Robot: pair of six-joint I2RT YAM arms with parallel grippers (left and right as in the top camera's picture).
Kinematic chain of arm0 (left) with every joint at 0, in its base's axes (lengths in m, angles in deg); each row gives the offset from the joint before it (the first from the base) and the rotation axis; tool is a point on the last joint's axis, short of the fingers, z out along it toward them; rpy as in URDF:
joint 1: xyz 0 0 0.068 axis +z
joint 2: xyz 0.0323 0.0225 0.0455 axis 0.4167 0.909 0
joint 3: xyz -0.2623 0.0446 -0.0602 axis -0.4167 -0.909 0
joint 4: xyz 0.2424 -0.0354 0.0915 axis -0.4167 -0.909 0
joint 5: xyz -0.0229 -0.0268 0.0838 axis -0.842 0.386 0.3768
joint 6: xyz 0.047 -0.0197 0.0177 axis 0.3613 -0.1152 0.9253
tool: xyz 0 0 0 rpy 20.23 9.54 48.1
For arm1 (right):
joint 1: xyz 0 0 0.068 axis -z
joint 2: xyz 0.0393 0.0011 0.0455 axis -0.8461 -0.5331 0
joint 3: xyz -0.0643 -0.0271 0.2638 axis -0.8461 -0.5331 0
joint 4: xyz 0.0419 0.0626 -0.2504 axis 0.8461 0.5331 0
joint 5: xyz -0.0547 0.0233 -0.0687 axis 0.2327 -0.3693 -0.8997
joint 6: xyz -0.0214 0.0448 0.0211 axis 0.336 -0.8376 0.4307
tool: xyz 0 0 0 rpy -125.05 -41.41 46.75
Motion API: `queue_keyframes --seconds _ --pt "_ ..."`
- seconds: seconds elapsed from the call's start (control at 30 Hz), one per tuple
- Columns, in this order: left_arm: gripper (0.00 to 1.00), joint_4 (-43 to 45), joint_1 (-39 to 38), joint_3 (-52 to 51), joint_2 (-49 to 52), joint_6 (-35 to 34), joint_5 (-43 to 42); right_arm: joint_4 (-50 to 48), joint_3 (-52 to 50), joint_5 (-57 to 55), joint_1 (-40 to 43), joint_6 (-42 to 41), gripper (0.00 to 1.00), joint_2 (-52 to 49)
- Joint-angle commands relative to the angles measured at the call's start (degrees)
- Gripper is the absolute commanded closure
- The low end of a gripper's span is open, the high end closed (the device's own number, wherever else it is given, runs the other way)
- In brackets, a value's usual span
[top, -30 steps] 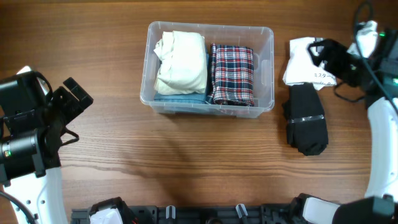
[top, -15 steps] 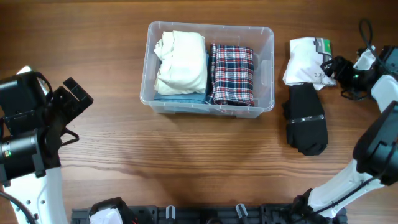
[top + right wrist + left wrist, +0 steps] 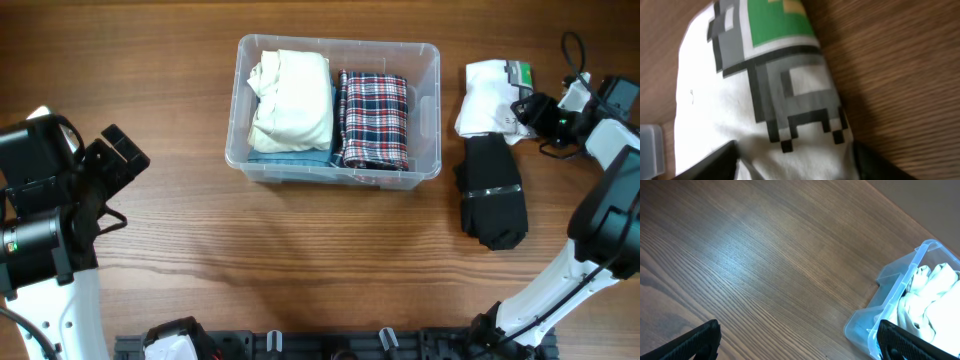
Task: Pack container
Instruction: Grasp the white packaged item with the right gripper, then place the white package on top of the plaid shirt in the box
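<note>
The left tool (image 3: 118,158) hangs released over bare counter (image 3: 300,260) at the far left. In the left wrist view its tips stand wide apart with nothing between them (image 3: 800,339). The container (image 3: 432,110) lies to its right, well apart, with only a corner showing at the edge of that view (image 3: 900,295).

The container sits far of centre with its long axis running left to right. Inside, a cream cloth (image 3: 290,95) fills the left half over a blue cloth (image 3: 290,156), and a plaid cloth (image 3: 375,120) lies beside them. A narrow strip by the right wall looks free.

Right of the container, just beside it, a white shirt (image 3: 483,100) lies folded, with a black garment (image 3: 492,200) touching its near edge.

The right tool (image 3: 528,108) is at the shirt's right edge. In the right wrist view its fingers (image 3: 722,157) straddle the printed cloth (image 3: 740,100), spread and not clamped as far as I can tell.

The coming move likely turns on this line-up: shirt, then container, both lie straight left of the right tool, which is much the nearer one. A carry would run leftward along the container's long axis, over its right wall
</note>
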Motion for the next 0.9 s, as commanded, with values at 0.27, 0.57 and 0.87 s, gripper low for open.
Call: queue_keyframes --seconds 0.27,0.57,0.87 --pt "0.00 0.11 0.42 -0.02 0.00 1.16 0.59 12.09 -0.83 15.96 -1.20 -3.02 0.93 14.86" --pt "0.00 0.11 0.42 -0.02 0.00 1.14 0.59 15.65 -0.83 24.92 -10.58 -9.22 0.96 43.32" --pt "0.00 0.11 0.42 -0.02 0.00 1.16 0.59 6.51 -0.83 21.22 -33.90 -5.46 0.96 39.80"
